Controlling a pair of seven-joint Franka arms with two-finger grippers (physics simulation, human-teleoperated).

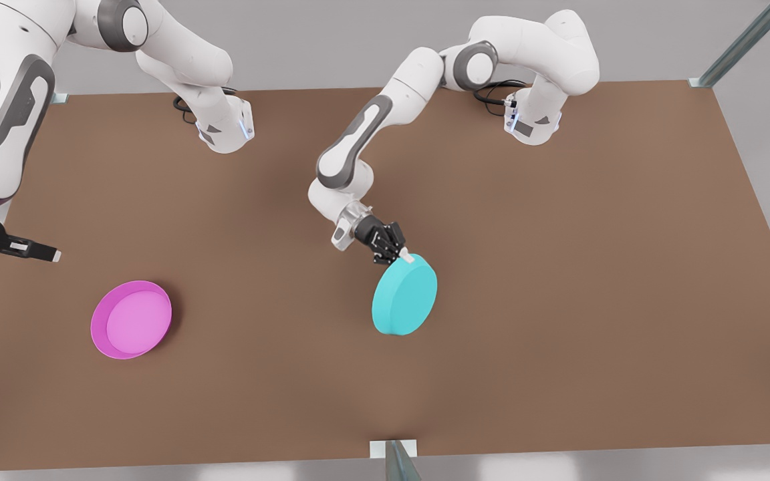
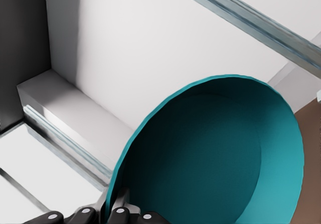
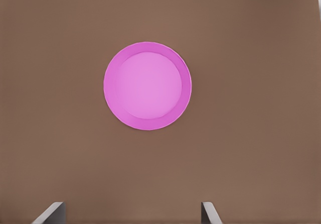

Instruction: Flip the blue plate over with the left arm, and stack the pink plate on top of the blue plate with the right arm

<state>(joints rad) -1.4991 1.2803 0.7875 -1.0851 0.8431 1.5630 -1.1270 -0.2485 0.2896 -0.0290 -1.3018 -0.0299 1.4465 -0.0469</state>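
Flip step underway: left gripper [image 1: 404,256] pinches rim of blue plate [image 1: 405,297], tilted w/ base facing camera mid-table, so next it needs rotating fully over & release; right gripper [image 1: 44,253] waits fingers apart above pink plate [image 1: 132,319], upright at front view's left.

Brown tabletop [image 1: 559,267] under even light, pale grey surround, metal frame struts [image 1: 746,40] at corners.
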